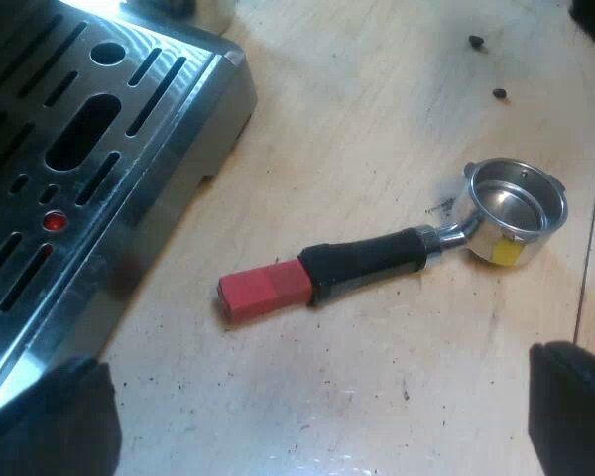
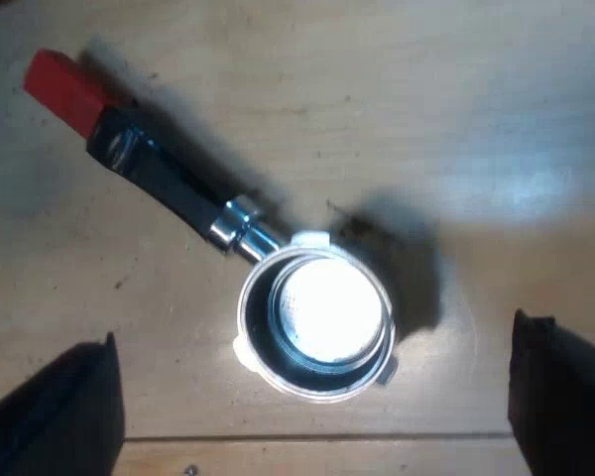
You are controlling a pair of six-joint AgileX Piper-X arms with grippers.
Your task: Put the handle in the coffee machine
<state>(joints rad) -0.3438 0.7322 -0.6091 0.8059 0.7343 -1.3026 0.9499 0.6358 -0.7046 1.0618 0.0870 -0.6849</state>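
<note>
The metal holder (image 1: 377,263) lies loose on the table (image 1: 377,119) beside the espresso machine (image 1: 89,169), with the left pincer (image 1: 312,416) and right pincer (image 2: 312,405) both spread and empty above it, so a careless pinch on the round basket could skid it away.

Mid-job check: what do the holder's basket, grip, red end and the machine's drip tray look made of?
Basket: bare polished metal, likely steel; it mirrors the light. Grip: black, slight sheen, plastic or rubber. Red end: matte, probably plastic. Drip tray: brushed metal, streaked sheen.
</note>
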